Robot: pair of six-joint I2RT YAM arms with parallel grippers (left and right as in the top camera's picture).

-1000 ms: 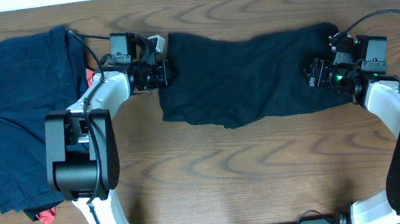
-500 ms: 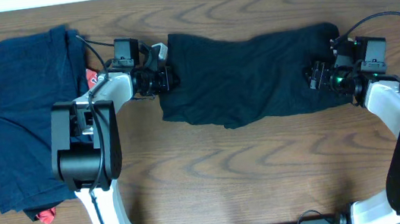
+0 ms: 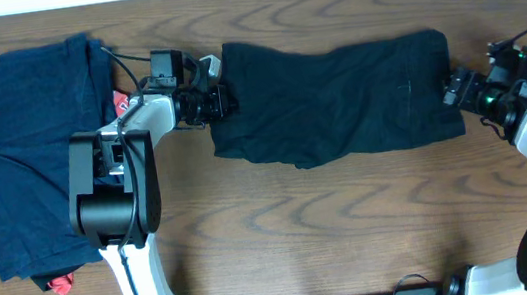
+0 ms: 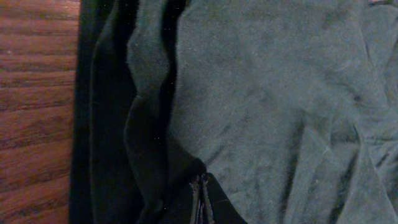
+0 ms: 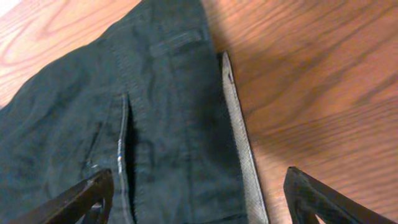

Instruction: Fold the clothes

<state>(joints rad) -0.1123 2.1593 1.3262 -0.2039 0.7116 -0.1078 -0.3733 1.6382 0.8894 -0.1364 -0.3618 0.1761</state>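
You have bare table [image 3: 354, 227] open all along the near side of the shorts [image 3: 339, 103], while the pile [image 3: 33, 156] fills the left end beyond them.

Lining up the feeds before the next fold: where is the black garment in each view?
Overhead: black garment lies in the upper middle.
Left wrist: black garment fills all but the left strip.
Right wrist: black garment fills the left half.
Shared landmark: table, its wood grain bordering the cloth in every view.
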